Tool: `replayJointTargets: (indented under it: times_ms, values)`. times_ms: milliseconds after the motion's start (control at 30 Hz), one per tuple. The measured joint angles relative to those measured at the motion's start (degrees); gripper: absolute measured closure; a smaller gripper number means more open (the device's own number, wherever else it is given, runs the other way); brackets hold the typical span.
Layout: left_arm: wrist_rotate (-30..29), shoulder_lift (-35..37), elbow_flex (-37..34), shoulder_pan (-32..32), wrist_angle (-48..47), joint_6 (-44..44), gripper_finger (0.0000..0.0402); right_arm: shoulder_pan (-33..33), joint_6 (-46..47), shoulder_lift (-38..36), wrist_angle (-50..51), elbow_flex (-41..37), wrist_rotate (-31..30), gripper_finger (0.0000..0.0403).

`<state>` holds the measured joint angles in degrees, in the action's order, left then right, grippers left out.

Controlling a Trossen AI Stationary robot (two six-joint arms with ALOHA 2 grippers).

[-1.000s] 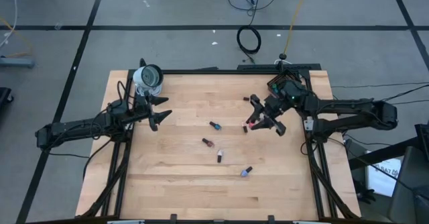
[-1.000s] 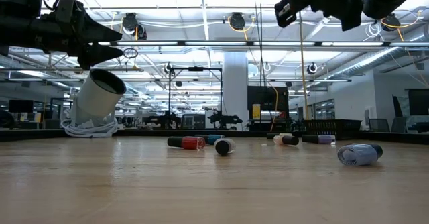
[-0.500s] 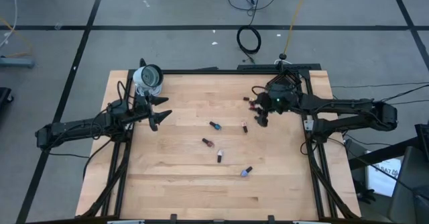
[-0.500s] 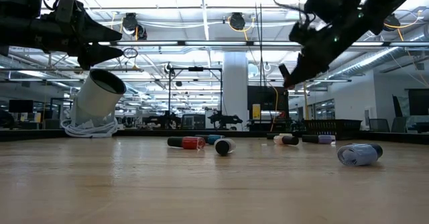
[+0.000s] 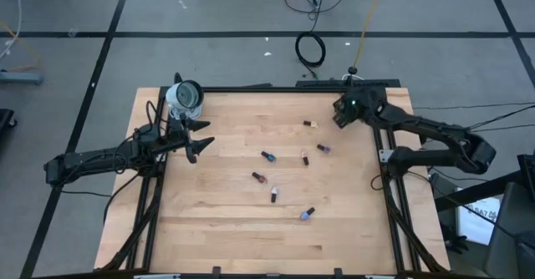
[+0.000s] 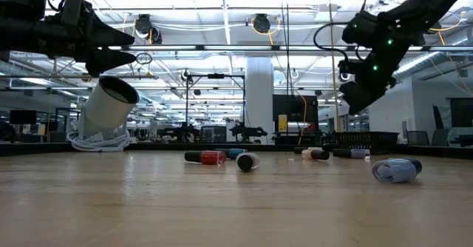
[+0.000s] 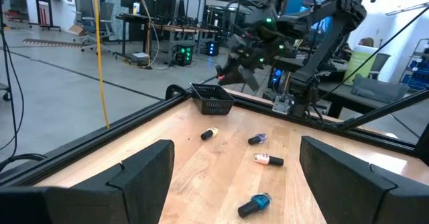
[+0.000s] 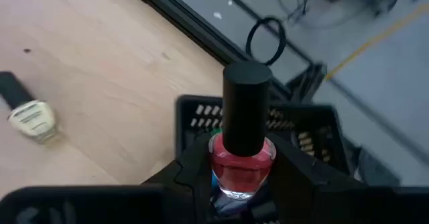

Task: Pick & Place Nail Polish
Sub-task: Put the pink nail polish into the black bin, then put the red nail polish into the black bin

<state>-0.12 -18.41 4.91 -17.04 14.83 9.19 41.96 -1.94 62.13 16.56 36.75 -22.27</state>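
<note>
My right gripper [image 5: 345, 112] hangs over the black basket [image 8: 315, 137] at the table's far right corner, shut on a red nail polish bottle [image 8: 241, 160] with a black cap [image 8: 246, 106]. Several more nail polish bottles lie on their sides mid-table, among them a beige one [image 5: 310, 124], a purple one [image 5: 323, 149] and a blue one [image 5: 267, 156]. My left gripper [image 5: 197, 142] waits open above the table's far left part, holding nothing. My right gripper pinches the bottle's red glass body [image 8: 231, 174] between its two fingers [image 8: 191, 177], one on each side. The fingers slant downward toward the left. The black cap sticks out past the fingertips, and the bottle is lifted clear, above the basket.
A white cylinder [image 5: 185, 98] leans on a coil of cable at the far left corner, close to my left gripper. A black frame rail [image 5: 284, 89] runs along the table's far edge. The near half of the wooden table [image 5: 251, 246] holds only a few bottles, among them a lilac one [image 5: 308, 214].
My right gripper has carried the red bottle from the middle of the table toward the far right corner and down, over the basket. Its wrist has turned so that the fingers now slant downward. The bottle stays in the hold.
</note>
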Motion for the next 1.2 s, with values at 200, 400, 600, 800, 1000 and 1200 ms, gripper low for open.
replayJointTargets:
  times_ms: [200,400,600,800,1000,1200]
  values:
    - [0.0,0.0,0.0,0.0,0.0,0.0,0.0091,7.6,2.6,0.0,1.7,0.0,4.5,0.0296]
    - [0.0,0.0,0.0,0.0,0.0,0.0,0.0091,11.4,2.8,0.0,2.2,0.0,4.6,0.0288]
    - [0.0,0.0,0.0,0.0,0.0,0.0,0.0091,12.1,2.7,0.0,2.1,0.0,6.0,0.0266]
    - [0.0,0.0,0.0,0.0,0.0,0.0,0.0091,12.1,3.2,0.0,2.1,0.0,6.0,0.0262]
    - [0.0,0.0,0.0,0.0,0.0,0.0,0.0091,12.1,4.4,0.0,2.1,0.0,6.0,0.0260]
    - [0.0,0.0,0.0,0.0,0.0,0.0,0.0091,12.1,4.0,0.0,-1.7,-2.9,10.6,0.0260]
